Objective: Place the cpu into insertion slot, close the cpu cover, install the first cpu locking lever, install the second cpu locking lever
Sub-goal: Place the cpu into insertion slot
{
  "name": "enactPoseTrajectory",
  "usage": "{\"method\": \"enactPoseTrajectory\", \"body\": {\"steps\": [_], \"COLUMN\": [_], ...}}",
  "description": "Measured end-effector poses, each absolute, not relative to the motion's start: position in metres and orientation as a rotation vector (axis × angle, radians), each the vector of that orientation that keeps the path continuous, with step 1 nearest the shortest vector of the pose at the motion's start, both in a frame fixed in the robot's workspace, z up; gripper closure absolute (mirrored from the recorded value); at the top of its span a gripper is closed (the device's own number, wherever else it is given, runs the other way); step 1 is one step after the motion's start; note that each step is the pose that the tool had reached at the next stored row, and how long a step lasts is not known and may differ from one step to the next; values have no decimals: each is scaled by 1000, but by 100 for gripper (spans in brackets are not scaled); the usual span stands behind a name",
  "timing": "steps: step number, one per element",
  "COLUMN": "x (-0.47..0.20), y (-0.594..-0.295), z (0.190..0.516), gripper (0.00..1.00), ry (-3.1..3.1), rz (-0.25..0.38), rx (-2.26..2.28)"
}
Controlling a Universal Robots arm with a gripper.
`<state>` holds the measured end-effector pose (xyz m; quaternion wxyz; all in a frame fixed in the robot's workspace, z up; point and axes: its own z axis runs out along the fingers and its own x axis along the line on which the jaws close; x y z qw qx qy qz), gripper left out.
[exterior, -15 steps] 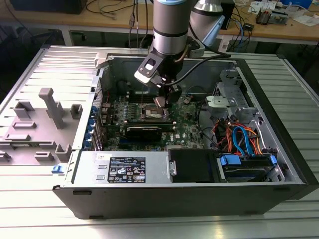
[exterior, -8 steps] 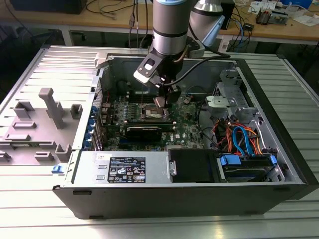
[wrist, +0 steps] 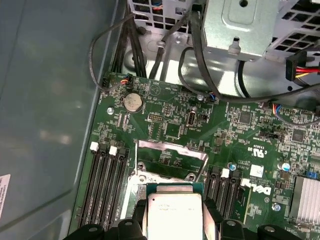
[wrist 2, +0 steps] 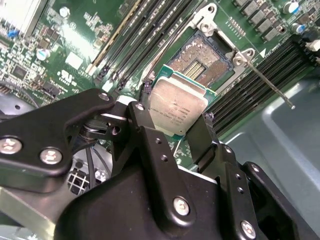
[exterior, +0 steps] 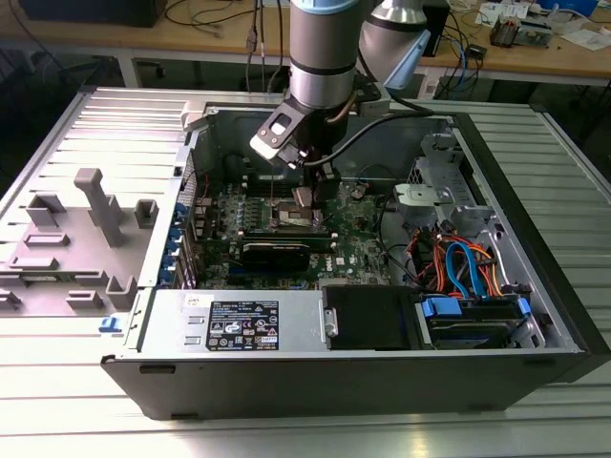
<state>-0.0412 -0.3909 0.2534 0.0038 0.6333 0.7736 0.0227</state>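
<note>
Above the green motherboard (exterior: 368, 239) inside the open dark computer case (exterior: 382, 386), the black two-fingered gripper (wrist 2: 174, 122) pinches the small flat square silver-grey cpu (wrist 2: 177, 105) by opposite edges. Close by lies the uncovered square insertion slot (wrist 2: 205, 57), with its thin silver cpu cover (wrist: 172, 146) swung up and a thin metal lever rod (wrist 2: 265, 82) standing free.

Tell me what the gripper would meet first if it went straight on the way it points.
Probably the open insertion slot, touched first by the cpu that the gripper holds; depth is unclear.
</note>
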Motion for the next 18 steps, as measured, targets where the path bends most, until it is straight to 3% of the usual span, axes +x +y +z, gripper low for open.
{"method": "enactPoseTrajectory", "body": {"steps": [18], "x": [-47], "y": [-390], "z": [249], "gripper": [46], "ry": [2385], "rz": [70], "rx": [2031]}}
